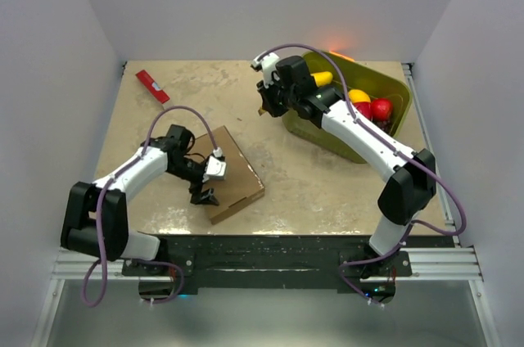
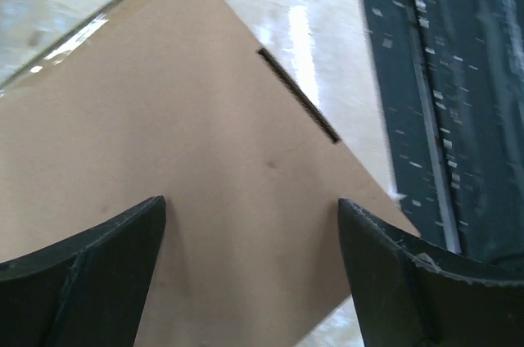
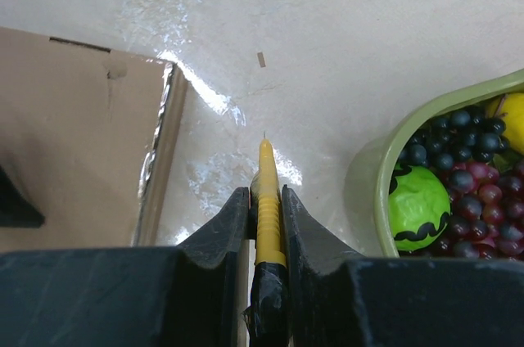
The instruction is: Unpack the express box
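Note:
The express box point(image 1: 229, 168) lies flat and closed on the table's left half, plain brown cardboard. My left gripper point(image 1: 205, 196) hovers over its near corner, open, with nothing between the fingers. In the left wrist view the box lid point(image 2: 196, 118) fills the frame, with a narrow slot point(image 2: 299, 106) near its edge and my left gripper point(image 2: 251, 201) spread wide above it. My right gripper point(image 1: 264, 107) is at the table's back middle, shut on a yellow pointed tool point(image 3: 266, 168). That tool sticks out past my right gripper point(image 3: 265, 193), its tip above bare table beside the box point(image 3: 74, 142).
An olive-green tub point(image 1: 385, 85) with fruit stands at the back right, and its rim point(image 3: 383, 175) shows beside the right fingers, with a green ball point(image 3: 417, 206) and grapes inside. A small red object point(image 1: 153, 87) lies at the back left. Shiny tape point(image 3: 157, 155) runs along the box edge.

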Controlling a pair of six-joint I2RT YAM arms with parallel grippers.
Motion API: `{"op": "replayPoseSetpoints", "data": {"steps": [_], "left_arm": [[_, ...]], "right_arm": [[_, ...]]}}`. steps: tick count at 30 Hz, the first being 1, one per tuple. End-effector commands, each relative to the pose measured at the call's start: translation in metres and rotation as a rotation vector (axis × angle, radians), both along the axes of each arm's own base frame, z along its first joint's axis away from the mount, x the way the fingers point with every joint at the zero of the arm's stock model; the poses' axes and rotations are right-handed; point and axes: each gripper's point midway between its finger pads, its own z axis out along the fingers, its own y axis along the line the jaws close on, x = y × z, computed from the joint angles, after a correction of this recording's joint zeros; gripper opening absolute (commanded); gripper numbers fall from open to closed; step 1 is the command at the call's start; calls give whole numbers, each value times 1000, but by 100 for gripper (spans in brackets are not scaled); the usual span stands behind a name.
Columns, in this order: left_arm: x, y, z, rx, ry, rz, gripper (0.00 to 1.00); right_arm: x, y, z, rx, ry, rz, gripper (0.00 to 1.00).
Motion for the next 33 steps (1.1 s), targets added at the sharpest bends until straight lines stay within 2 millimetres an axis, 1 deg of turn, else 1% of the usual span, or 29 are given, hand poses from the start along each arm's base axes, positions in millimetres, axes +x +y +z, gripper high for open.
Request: {"op": "replayPoseSetpoints", "data": {"steps": [1, 2, 4, 5, 6, 7, 8, 9, 11, 12, 13, 14, 15, 16, 17, 18, 19, 21, 22, 23, 25, 26, 27, 28, 29, 30, 31, 33], "left_arm": [[33, -9, 1, -6, 36, 132, 89], [33, -10, 5, -17, 21, 128, 88], [34, -12, 14, -35, -4, 134, 88], [38, -13, 26, -51, -43, 142, 88], [45, -15, 41, -71, -75, 158, 88], [52, -17, 53, -86, -101, 181, 89], [61, -18, 70, -107, -143, 212, 89], [80, -19, 93, -151, -162, 300, 90], [107, -14, 113, -193, -168, 448, 93], [126, -5, 128, -249, -142, 564, 94], [137, 2, 129, -259, -111, 633, 94], [151, 8, 128, -274, -76, 693, 94], [159, 21, 124, -286, 15, 794, 93], [167, 28, 119, -276, 45, 843, 92], [173, 33, 106, -258, 95, 877, 91], [178, 39, 104, -253, 109, 910, 91], [183, 44, 99, -241, 109, 945, 91], [191, 51, 89, -254, 121, 989, 92], [195, 55, 83, -240, 114, 1020, 93], [197, 57, 75, -234, 114, 1033, 93], [198, 59, 64, -221, 131, 1052, 93], [200, 60, 52, -209, 158, 1079, 93], [204, 71, 47, -219, 209, 1152, 93], [205, 74, 42, -229, 244, 1181, 93], [207, 76, 33, -233, 272, 1196, 92], [208, 77, 28, -232, 281, 1204, 91], [208, 79, 23, -235, 306, 1232, 91], [208, 81, 10, -237, 351, 1263, 91]], "right_arm": [[0, 5, 21, 25, -52, 39, 0], [1, 8, 18, 24, -49, 53, 0], [4, 13, 26, 33, -68, 72, 0], [7, 13, 27, 29, -79, 79, 0], [10, 16, 24, 31, -76, 86, 0], [13, 19, 31, 46, -84, 96, 0], [16, 20, 32, 54, -84, 98, 0], [22, 21, 31, 54, -85, 83, 0], [34, 18, 42, 68, -133, 22, 0], [43, 9, 50, 54, -181, -55, 0], [44, 10, 48, 51, -201, -86, 0], [53, 10, 63, 87, -273, -128, 0], [55, 8, 67, 98, -302, -156, 0], [54, 8, 69, 104, -321, -179, 0], [54, 11, 72, 124, -320, -173, 0], [52, 16, 71, 128, -308, -150, 0], [50, 27, 68, 140, -284, -100, 0], [41, 36, 52, 117, -212, -46, 0], [39, 40, 55, 122, -203, -34, 0], [34, 44, 45, 119, -154, -23, 0], [24, 53, 42, 129, -129, 24, 0], [19, 55, 43, 129, -129, 34, 0], [15, 58, 39, 123, -124, 44, 0], [6, 66, 38, 124, -121, 65, 0], [2, 69, 37, 118, -126, 74, 0], [0, 66, 24, 91, -121, 54, 0], [-3, 72, 22, 89, -131, 55, 0], [-2, 77, 15, 92, -110, 46, 0]]}}
